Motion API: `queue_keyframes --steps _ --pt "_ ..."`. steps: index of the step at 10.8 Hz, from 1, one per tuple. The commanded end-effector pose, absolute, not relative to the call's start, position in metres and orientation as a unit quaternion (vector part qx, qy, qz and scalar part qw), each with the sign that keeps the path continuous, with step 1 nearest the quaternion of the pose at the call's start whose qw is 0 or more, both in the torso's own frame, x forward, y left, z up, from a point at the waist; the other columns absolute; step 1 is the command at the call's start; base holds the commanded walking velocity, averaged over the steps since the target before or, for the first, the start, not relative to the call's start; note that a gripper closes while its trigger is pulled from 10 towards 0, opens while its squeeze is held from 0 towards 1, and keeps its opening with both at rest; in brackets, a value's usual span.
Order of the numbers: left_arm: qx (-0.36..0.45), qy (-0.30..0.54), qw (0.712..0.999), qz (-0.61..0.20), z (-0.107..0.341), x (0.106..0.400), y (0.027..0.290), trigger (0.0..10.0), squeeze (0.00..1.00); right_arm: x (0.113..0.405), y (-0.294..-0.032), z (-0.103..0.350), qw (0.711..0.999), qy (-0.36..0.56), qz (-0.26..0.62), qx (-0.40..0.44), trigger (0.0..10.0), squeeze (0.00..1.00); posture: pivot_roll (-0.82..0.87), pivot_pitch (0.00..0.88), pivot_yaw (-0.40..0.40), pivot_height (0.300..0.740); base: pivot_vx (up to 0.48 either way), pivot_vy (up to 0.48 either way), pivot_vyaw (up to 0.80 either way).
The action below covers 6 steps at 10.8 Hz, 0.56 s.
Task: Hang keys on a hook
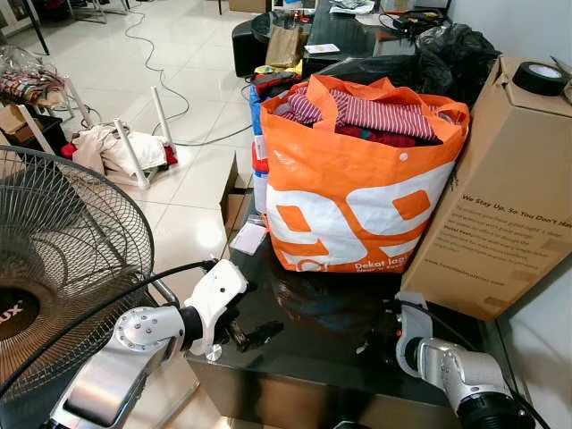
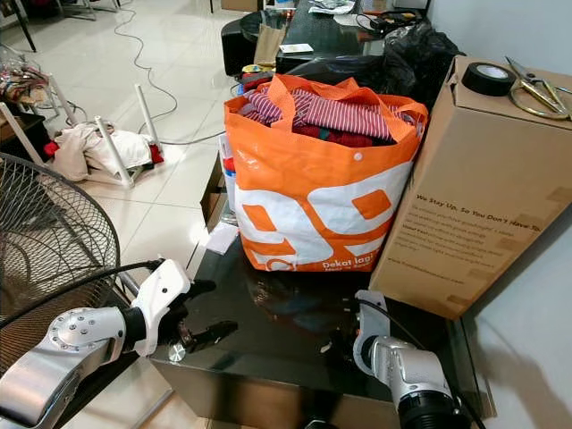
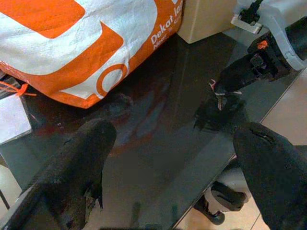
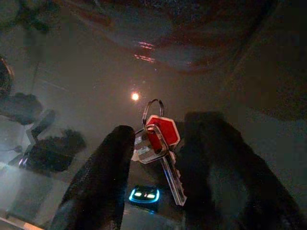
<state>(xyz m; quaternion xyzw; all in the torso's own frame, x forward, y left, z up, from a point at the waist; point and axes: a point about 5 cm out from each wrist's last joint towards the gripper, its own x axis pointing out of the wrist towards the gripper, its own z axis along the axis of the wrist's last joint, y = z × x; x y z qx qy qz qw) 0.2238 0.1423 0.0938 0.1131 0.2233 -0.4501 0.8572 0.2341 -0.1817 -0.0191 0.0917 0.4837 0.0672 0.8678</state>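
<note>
Black glass of the table reflected my right pincer, whose two fingers stood on either side of the keys, a red-headed one and a silver one on a ring, held between the fingertips just above the table top. My left pincer hovered spread wide over the near edge of the same table, facing the orange shopping bag of clothes that stood beside a cardboard box.
</note>
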Motion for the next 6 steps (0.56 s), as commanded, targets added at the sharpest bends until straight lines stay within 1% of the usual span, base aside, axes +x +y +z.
queue_keyframes --steps 1,6 --pt "0.119 0.223 0.856 -0.451 0.0935 0.2252 0.1428 10.0 0.00 0.2334 -0.1834 -0.0187 0.869 0.481 0.057 0.104 0.0 0.00 -0.04 0.000 0.006 0.740 0.000 0.000 0.00" --pt "0.121 0.222 0.855 -0.453 0.0935 0.2252 0.1429 10.0 0.00 0.2379 -0.1802 -0.0196 0.876 0.466 0.045 0.112 0.0 0.00 -0.04 0.000 0.006 0.740 0.000 0.000 0.00"
